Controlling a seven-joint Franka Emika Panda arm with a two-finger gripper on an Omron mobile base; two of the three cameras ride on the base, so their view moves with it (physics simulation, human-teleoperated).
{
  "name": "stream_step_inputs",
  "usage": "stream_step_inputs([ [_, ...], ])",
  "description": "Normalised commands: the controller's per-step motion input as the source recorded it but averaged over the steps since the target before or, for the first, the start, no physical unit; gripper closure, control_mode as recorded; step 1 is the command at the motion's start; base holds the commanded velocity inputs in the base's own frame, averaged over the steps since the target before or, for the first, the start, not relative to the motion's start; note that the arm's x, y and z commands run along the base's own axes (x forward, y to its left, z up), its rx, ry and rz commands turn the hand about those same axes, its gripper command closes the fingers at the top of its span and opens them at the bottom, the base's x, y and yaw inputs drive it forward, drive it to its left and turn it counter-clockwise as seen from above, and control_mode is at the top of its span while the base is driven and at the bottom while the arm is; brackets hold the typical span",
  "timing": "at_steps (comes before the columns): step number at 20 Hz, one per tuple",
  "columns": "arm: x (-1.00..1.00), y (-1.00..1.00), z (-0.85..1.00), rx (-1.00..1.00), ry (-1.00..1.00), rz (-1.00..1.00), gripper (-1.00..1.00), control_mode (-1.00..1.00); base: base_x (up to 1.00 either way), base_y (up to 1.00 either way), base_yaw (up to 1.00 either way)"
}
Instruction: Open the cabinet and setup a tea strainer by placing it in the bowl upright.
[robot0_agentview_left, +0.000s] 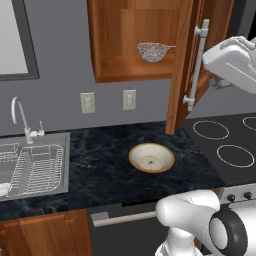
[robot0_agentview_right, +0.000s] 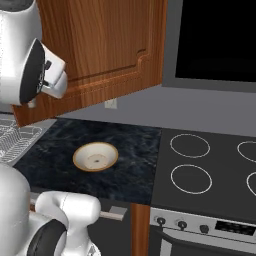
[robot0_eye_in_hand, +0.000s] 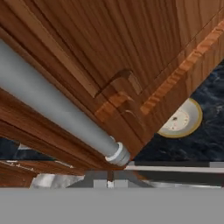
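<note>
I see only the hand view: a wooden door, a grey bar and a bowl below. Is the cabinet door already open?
Observer: Yes. In the left base view the cabinet has its door swung out wide, and the inside is visible.
Operator: Where is the tea strainer?
Observer: The tea strainer sits on the shelf inside the cabinet, with its thin handle pointing toward the door.
Operator: What is around the bowl?
Observer: The bowl stands alone and empty on the dark counter, with the sink to one side and the stove to the other.
</note>
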Motion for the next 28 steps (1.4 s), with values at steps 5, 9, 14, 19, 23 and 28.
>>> stream_step_inputs([
  [5, -0.99, -0.64, -0.06, 0.04, 0.02, 0.01, 1.00, -1.00, 0.00, 0.00, 0.00],
  [9, -0.77, 0.00, 0.00, 0.00, -0.01, -0.01, 1.00, -1.00, 0.00, 0.00, 0.00],
  [14, -0.73, 0.14, 0.08, -0.04, -0.01, 0.00, -1.00, -1.00, 0.00, 0.00, 0.00],
  [19, -0.57, 0.65, 0.25, -0.18, 0.00, 0.00, -1.00, -1.00, 0.00, 0.00, 0.00],
  [23, -0.19, 0.60, 0.31, -0.21, 0.01, -0.03, -1.00, -1.00, 0.00, 0.00, 0.00],
  [28, 0.00, 0.79, 0.13, -0.26, 0.03, -0.15, -1.00, -1.00, 0.00, 0.00, 0.00],
])
